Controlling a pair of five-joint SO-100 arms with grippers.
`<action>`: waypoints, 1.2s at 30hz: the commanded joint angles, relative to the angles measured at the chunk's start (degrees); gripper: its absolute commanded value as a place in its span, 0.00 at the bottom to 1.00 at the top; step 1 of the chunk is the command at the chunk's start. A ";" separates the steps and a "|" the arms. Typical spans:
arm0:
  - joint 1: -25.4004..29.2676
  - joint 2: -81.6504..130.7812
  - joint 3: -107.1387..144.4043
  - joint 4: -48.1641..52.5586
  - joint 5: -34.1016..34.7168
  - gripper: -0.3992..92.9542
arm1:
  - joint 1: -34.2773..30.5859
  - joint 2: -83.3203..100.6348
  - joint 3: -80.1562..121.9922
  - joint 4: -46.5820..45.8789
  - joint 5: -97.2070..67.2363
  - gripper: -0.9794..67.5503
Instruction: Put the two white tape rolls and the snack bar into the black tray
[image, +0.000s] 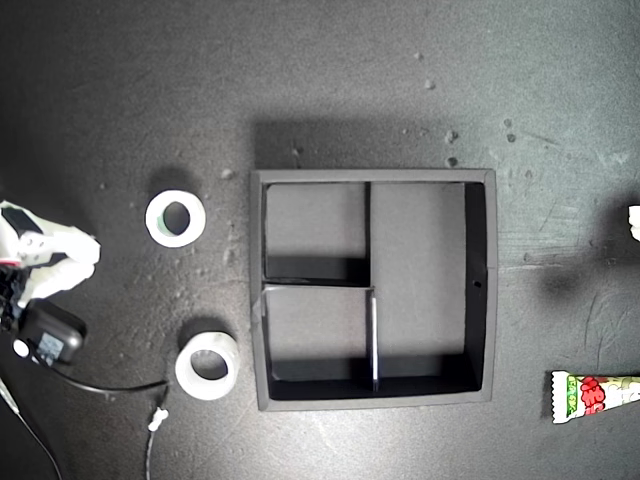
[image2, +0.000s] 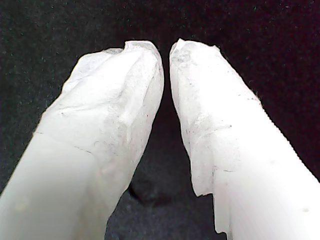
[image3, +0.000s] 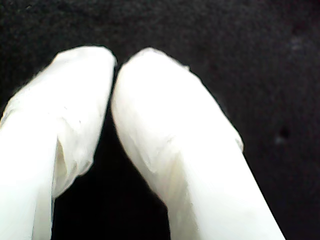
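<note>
Exterior view has the black tray (image: 480, 290) sitting mid-scene with all three compartments bare, so nothing's been loaded yet. Both white tape rolls sit off the tray's left in that view: the far roll (image: 176, 217) well apart from it, the near roll (image: 208, 365) just beside its near left corner. The snack bar (image: 594, 396) pokes in at the right edge, its crimped end and much of its printed body showing.

An arm (image: 40, 265) sits at the left edge near the rolls and a sliver of another at the right edge, probably parked there so each covers its own side, but I can't match either to a wrist view.

My first gripper (image2: 166, 50) has its taped fingertips a sliver apart over dark mat, holding nothing. My second gripper (image3: 115, 65) looks pressed together, also empty, though it's blurry.
</note>
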 joint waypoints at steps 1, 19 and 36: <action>0.00 2.64 3.25 2.11 -10.46 0.01 | 4.83 0.00 0.70 0.70 0.70 0.02; 3.69 2.55 3.25 -1.41 -17.05 0.01 | 5.19 0.00 0.70 -0.79 3.96 0.02; 6.77 2.64 2.99 -33.13 -0.35 0.12 | 8.79 0.00 0.70 -25.14 37.79 0.01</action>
